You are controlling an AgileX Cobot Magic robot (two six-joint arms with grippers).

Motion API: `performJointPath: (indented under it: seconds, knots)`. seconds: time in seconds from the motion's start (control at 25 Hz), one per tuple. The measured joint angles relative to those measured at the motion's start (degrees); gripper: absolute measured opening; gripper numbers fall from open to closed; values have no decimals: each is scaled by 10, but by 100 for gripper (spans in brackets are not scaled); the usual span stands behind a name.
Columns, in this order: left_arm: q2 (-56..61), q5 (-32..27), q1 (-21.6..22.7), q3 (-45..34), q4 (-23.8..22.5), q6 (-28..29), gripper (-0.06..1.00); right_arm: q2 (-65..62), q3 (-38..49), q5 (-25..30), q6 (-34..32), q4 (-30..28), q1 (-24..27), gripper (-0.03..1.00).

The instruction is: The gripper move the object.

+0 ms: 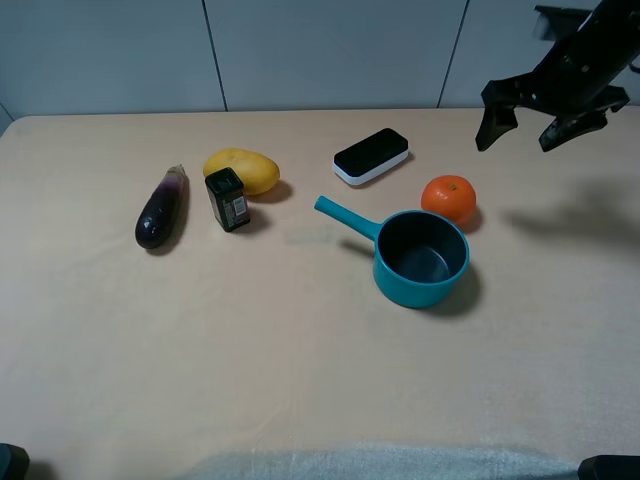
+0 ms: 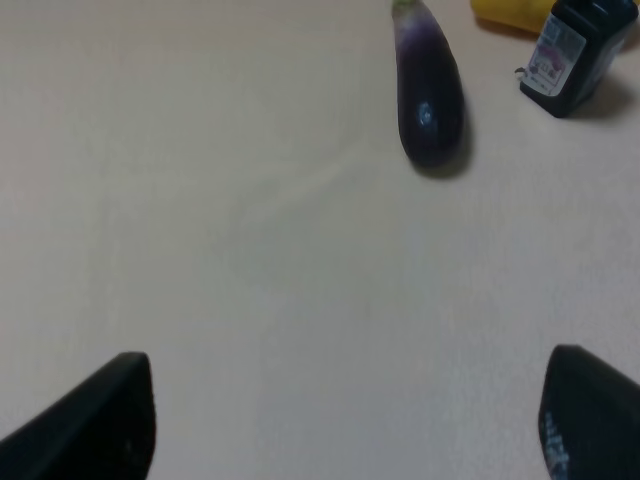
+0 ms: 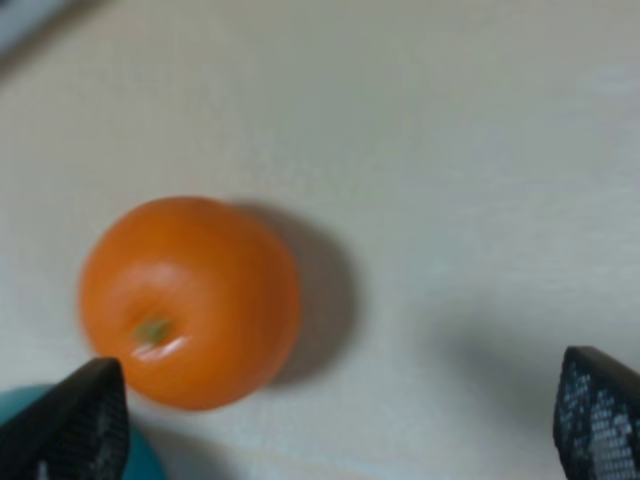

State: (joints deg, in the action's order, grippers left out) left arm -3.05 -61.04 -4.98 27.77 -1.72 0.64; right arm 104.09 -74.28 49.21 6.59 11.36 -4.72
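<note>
Two fingers of our right claw (image 1: 515,135) hang wide and empty near the orange (image 1: 448,198) beside the pot (image 1: 400,285), so we reckon it's lining up a grab.

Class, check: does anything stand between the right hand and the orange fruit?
Nothing visible does. The open right hand hangs in the air, apart from the orange fruit; the teal pot sits on the fruit's other side.

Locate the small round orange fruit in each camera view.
Exterior high: small round orange fruit right of centre, beside the far rim of the teal saucepan.
Left wrist: not in it.
Right wrist: large, blurred, close below the camera.
Shared landmark: the teal saucepan, a sliver next to the fruit in the right wrist view.
</note>
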Motion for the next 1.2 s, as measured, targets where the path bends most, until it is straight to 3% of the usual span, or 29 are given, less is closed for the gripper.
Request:
performJointPath:
  seconds: [0.44,0.84,1.2]
  knots:
    - [0,0,0,0,0,0,77,-120,-1,89,-74,-62,7,64]
    - [0,0,0,0,0,0,77,-259,-1,190,-90,-77,7,64]
    - [0,0,0,0,0,0,77,-398,-1,204,-98,-90,7,64]
